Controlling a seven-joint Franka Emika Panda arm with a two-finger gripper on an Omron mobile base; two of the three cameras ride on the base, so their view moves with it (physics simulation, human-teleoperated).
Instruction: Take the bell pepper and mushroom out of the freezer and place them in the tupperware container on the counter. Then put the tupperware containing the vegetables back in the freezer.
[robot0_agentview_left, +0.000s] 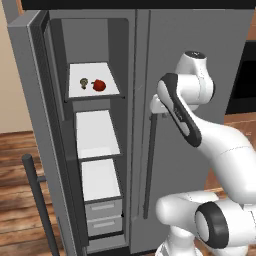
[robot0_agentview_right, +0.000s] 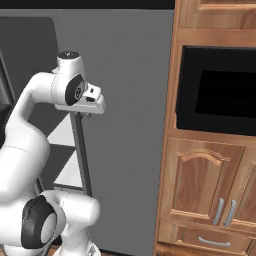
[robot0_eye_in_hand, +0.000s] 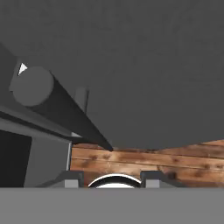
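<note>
The freezer (robot0_agentview_left: 90, 140) stands open at the left of the left base view. On its top white shelf, upper left of the frame, the bell pepper (robot0_agentview_left: 99, 85) lies just beside the mushroom (robot0_agentview_left: 84, 82), which is to its left. The gripper (robot0_eye_in_hand: 111, 177) points down at the fridge's right door, near the top of a dark bar handle (robot0_eye_in_hand: 57, 107). Its fingertips stand apart with nothing between them.

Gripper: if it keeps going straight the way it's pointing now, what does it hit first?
Probably the fridge door. In the hand view the gripper points down at the closed fridge door, with the dark bar handle off to one side. Depth is unclear, so the handle may be nearer than it looks.
</note>
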